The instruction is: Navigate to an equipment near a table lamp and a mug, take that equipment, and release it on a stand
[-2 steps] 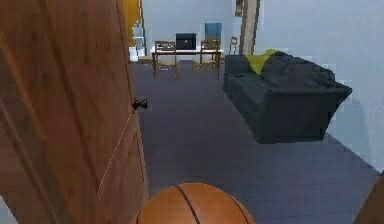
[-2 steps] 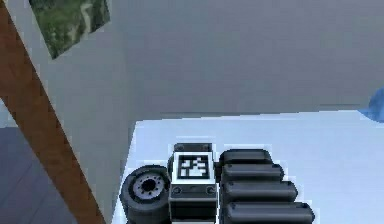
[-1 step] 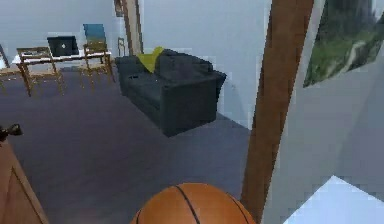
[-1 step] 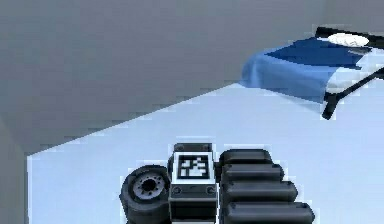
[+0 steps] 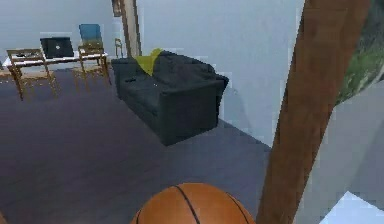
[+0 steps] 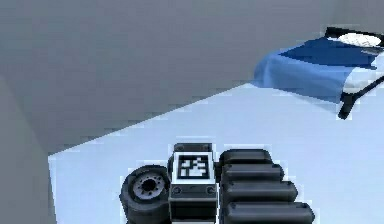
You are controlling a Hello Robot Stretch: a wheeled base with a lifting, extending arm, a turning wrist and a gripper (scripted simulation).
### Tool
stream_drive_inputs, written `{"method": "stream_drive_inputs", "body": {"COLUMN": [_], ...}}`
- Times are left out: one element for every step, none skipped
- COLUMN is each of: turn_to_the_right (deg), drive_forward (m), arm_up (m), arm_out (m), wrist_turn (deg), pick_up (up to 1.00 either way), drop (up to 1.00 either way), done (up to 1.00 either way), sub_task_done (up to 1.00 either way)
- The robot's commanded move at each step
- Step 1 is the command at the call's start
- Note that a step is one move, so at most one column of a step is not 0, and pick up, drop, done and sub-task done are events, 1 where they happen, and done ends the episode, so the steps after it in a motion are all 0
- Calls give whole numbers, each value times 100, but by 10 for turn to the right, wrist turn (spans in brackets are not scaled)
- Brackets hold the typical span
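An orange basketball [image 5: 192, 207] with dark seams sits at the forward view's bottom edge, close in front of me. In the arm side view, the arm's dark stacked segments [image 6: 255, 188] lie low at the bottom edge beside a white square with black marks [image 6: 192, 166]. Left of that square is the gripper's dark round body [image 6: 148, 193]. Its far end is not made out, so I cannot tell whether it holds anything.
A dark sofa [image 5: 170, 88] with a yellow cloth [image 5: 150, 62] stands against the pale wall ahead. A brown post [image 5: 315, 110] rises close at the forward view's right. Wooden chairs [image 5: 30, 68] and a table with a laptop [image 5: 57, 47] stand far back. A blue-covered bed [image 6: 320, 66] lies out on the arm side.
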Motion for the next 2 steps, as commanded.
{"method": "stream_drive_inputs", "body": {"turn_to_the_right": [-330,0], "drive_forward": [0,90], "arm_up": [0,0], "arm_out": [0,0], "wrist_turn": [0,0], "pick_up": [0,0], "drop": [0,0], "done": [0,0], "sub_task_done": [0,0]}}
